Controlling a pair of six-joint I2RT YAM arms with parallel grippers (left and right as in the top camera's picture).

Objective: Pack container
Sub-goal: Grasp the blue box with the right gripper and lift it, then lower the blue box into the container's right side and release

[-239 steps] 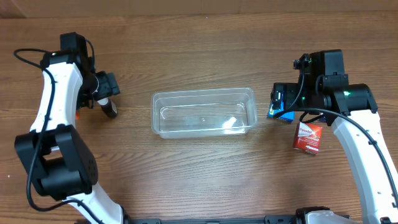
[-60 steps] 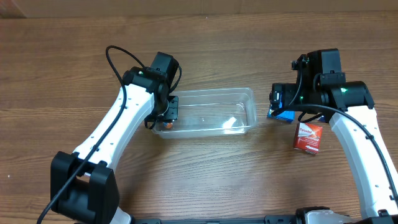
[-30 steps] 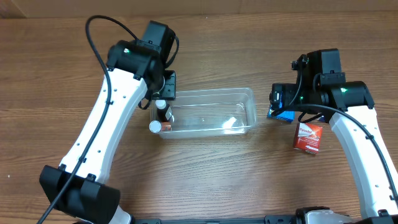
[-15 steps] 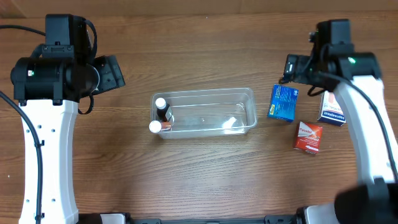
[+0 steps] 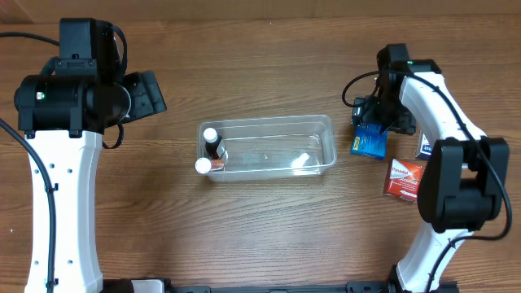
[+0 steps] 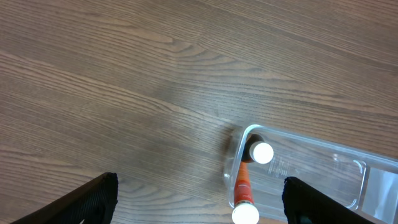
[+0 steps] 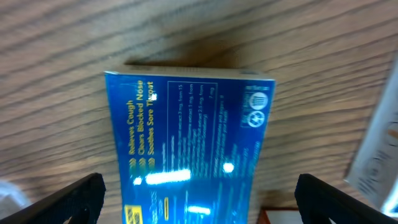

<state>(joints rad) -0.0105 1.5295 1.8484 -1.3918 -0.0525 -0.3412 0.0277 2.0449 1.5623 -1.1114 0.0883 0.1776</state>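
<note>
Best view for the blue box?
Right wrist: the blue box fills the frame, close enough to read its yellow print. Overhead shows it small, print illegible. Left wrist doesn't show it.

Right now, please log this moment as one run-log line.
left end effector: open, empty | right end effector: open, over blue box | container: two bottles at left end | red box: unpacked

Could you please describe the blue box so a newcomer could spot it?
Find the clear container mid-table. Just past its right end lies the blue box. Its yellow print sets it apart from the red box and white box nearby.
</note>
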